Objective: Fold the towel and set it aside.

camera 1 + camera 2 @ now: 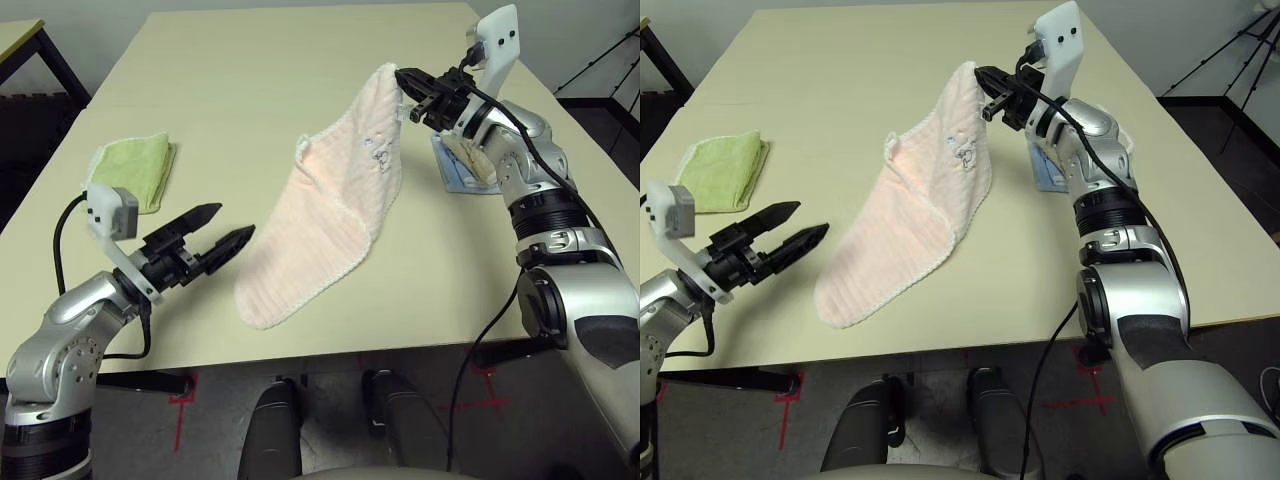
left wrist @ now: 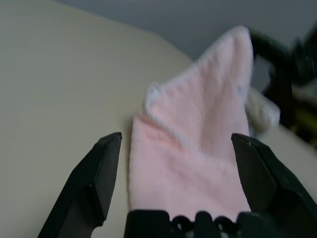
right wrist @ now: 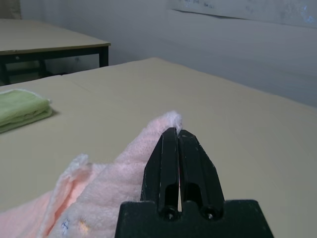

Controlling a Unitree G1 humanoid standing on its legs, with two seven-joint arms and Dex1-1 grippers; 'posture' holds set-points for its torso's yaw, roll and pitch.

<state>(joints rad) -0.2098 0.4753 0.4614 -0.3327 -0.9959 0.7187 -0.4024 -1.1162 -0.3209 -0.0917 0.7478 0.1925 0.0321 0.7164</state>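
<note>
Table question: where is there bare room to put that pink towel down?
The far half of the table is bare, as is the strip between the green towel and the pink towel. It's crowded by the right pincer.

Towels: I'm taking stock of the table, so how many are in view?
4: the pink towel hanging from the right gripper, a green towel at the table's left, a beige towel and a blue one under it behind the right arm.

Right pincer [image 1: 405, 85] raised, fingers pressed together; left pincer [image 1: 229, 226] low, spread wide.
</note>
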